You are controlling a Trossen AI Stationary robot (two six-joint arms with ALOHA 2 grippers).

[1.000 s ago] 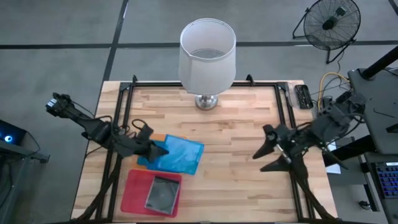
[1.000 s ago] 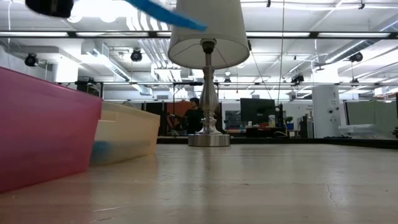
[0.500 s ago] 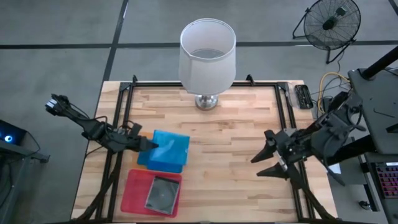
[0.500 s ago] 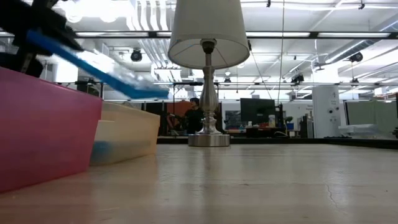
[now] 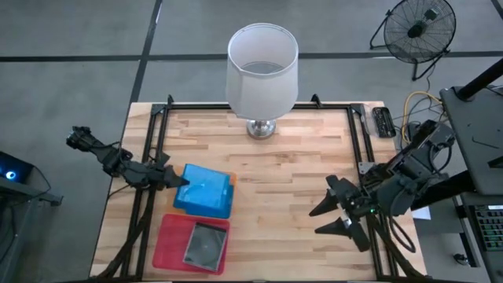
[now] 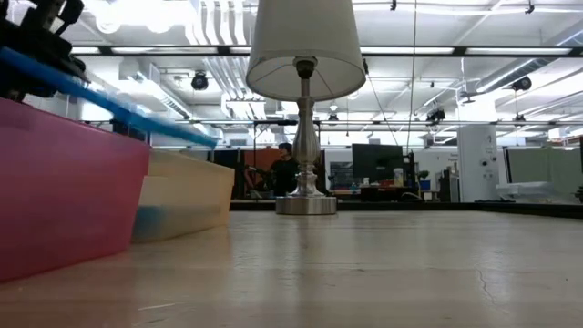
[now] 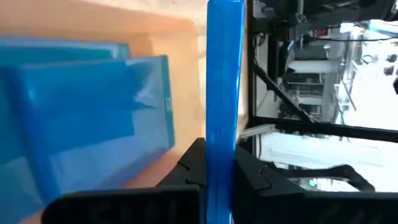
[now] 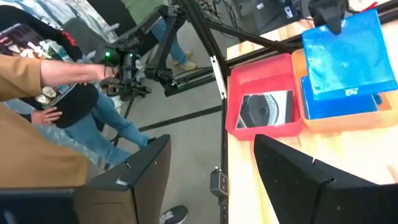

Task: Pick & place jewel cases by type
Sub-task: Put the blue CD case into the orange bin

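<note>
Blue jewel case (image 5: 206,187) hangs above the orange bin (image 8: 298,62) (more blue cases inside), pinched by its edge in the left gripper (image 5: 169,178), jaws clamped tight. I'd level it, lower, then release. Right gripper (image 5: 330,218) waits open, empty, well apart.

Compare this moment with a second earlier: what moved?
The left gripper, jaws clamped on a blue jewel case, drew back left and lowered it over the orange tray. The right gripper retreated toward the table's near edge, jaws open. Lamp and pink tray unchanged.
</note>
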